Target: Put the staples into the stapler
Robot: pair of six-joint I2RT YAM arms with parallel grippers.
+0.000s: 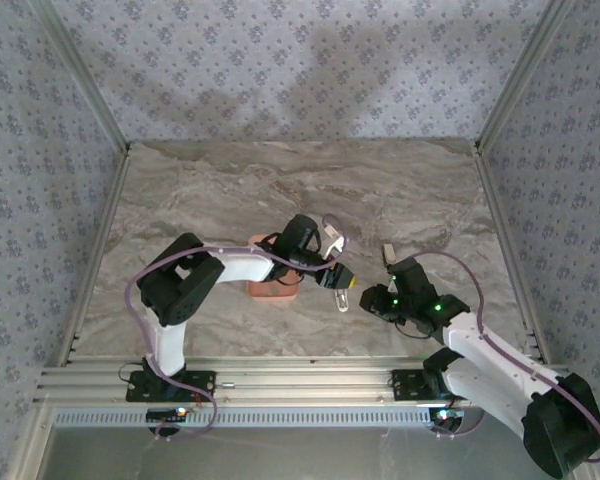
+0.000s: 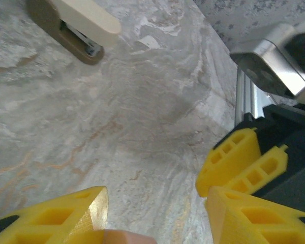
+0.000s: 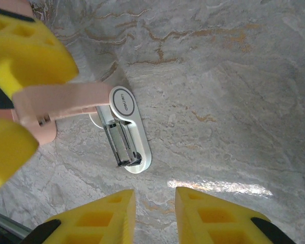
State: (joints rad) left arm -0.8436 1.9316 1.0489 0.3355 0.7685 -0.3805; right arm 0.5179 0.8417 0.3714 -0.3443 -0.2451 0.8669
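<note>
My left gripper [image 1: 332, 274] is part open around the pink stapler [image 3: 66, 100], which rests on the table. The stapler is open: its metal magazine [image 3: 120, 143] and silver-white base [image 3: 138, 152] swing out from the pink top arm. In the left wrist view a sliver of that pink stapler [image 2: 119, 237] shows between my yellow fingers [image 2: 66, 216]. My right gripper [image 3: 153, 203] is open with nothing between its fingers, just right of the base and close to it. The staples are hidden.
A tan and cream stapler [image 2: 76, 25] lies on the marble table [image 1: 400, 190] just beyond my left gripper. A salmon-pink tray [image 1: 270, 288] sits under the left forearm. Aluminium rails [image 1: 280, 385] run along the near edge.
</note>
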